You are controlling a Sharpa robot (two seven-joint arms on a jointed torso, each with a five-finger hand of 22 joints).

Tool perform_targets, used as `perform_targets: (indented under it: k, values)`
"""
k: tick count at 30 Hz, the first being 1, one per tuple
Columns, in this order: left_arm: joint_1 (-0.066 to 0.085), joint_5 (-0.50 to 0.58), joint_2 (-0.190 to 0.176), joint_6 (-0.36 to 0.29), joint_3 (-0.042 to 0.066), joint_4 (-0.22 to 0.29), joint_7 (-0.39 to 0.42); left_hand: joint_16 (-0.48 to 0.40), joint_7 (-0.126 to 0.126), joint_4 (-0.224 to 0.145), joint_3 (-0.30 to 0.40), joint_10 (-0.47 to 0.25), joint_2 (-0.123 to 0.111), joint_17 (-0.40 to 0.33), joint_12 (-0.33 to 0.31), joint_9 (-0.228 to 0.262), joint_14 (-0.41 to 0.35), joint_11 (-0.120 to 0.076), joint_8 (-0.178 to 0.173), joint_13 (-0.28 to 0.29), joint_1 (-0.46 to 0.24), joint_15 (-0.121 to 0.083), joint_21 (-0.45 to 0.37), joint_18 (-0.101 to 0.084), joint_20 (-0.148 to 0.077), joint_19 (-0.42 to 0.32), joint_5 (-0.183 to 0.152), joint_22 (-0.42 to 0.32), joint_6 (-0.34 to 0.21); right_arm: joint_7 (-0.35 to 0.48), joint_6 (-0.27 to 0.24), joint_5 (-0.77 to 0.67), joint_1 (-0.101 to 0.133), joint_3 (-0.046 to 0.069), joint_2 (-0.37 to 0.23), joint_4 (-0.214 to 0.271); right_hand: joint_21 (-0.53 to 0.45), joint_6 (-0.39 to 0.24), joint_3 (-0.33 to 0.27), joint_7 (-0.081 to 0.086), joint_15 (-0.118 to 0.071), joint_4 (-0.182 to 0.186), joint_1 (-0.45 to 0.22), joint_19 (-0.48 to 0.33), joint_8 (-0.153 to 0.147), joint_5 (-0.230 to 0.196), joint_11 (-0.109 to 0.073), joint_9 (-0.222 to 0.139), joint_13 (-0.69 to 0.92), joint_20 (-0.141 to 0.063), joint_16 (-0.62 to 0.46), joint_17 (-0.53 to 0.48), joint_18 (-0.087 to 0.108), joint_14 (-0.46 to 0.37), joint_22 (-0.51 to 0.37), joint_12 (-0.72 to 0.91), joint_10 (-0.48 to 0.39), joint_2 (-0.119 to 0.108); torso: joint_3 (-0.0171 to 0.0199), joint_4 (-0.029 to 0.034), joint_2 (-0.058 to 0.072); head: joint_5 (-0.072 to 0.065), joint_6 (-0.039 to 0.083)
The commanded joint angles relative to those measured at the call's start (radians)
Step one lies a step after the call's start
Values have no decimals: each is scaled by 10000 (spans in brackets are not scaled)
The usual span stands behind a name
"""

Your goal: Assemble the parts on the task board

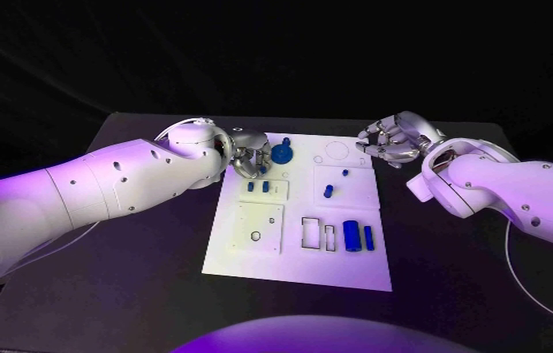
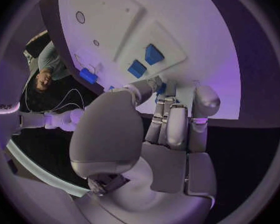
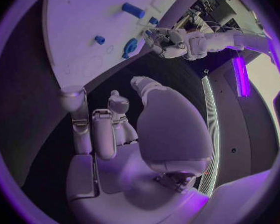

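Left hand (image 1: pixel 247 152): at the far-left corner of the task board (image 1: pixel 260 249), fingers curled in around a small blue peg, beside the round blue disc. Whether they actually pinch it or merely touch it, I cannot tell.
Risk at left: if the hold is only partial, the peg could slip and roll off the far board edge beside it, or tilt and jam as it seats.
Task board: a white plate in the middle of the black table (image 1: pixel 138 289), with raised square panels and outlined slots.
Small pegs (image 1: pixel 258 186): two short blue pieces upright on the left panel, just nearer than the disc. A low-swinging hand could knock them over.
Centre pegs (image 1: pixel 330 190): small blue pieces on the far-right panel, well apart from both hands.
Blue blocks (image 1: pixel 352 236): two longer pieces lying side by side at the near right, beside empty rectangular outlines.
Right hand (image 1: pixel 391 140): off the board's far-right corner, fingers curled in, holding nothing.
Risk at right: reaching in at the same moment could bring the two hands together over the far edge.
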Motion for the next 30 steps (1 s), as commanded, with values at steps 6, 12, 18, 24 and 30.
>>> perform_targets:
  k: [6,12,18,24,30]
  values:
    - [-23,60,11,226,-11,24,-68,-39,11,64,-99,-45,-15,-68,-131,-42,-81,47,-163,-8,-187,24,31,-72,31,-30,140,1170,-167,163,-6,-6,-23,1,16,-48,-53,-66,52,-18,-63,-17,-22,-53,61,61,3,17,6,-29,-55,329,207,387,-8,-40,41,-45,10,1,2,41,17]
    - [-30,66,5,204,-11,23,-93,-35,16,83,-115,-43,-27,-65,-149,-46,-82,51,-183,-8,-214,28,49,-75,35,-21,171,1174,-179,168,-15,-16,-25,2,27,-62,-53,-66,52,-18,-63,-17,-22,-53,61,61,3,17,6,-29,-55,329,207,387,-8,-40,41,-45,9,-9,11,54,28]
    - [-36,67,-11,191,-11,35,-122,-31,16,84,-116,-43,-27,-56,-151,-46,-79,51,-185,-8,-216,28,47,-75,35,-22,176,1173,-180,166,-17,-44,-27,2,26,-70,-53,-66,52,-18,-63,-17,-22,-53,61,61,3,17,6,-29,-55,329,207,387,-8,-40,41,-45,8,-18,13,56,42]
    - [-43,67,-39,76,-10,78,-126,-32,-26,82,-141,-151,-73,-84,-240,-49,-88,81,-222,-22,-224,44,46,-75,48,-17,231,1172,-184,161,-17,-51,-29,2,23,-79,-53,-66,52,-18,-63,-17,-22,-53,61,61,3,17,6,-29,-55,329,207,387,-8,-40,41,-45,3,-4,13,48,53]
    - [-52,67,-61,-85,-10,107,-113,-49,-56,97,-191,-413,-114,-166,-361,-51,-126,178,-274,-34,-250,120,0,-76,97,-39,240,1160,-170,160,-20,-53,-32,2,24,-88,-53,-66,52,-18,-63,-17,-22,-53,61,61,3,17,6,-29,-55,329,207,387,-8,-40,41,-45,2,1,10,49,60]
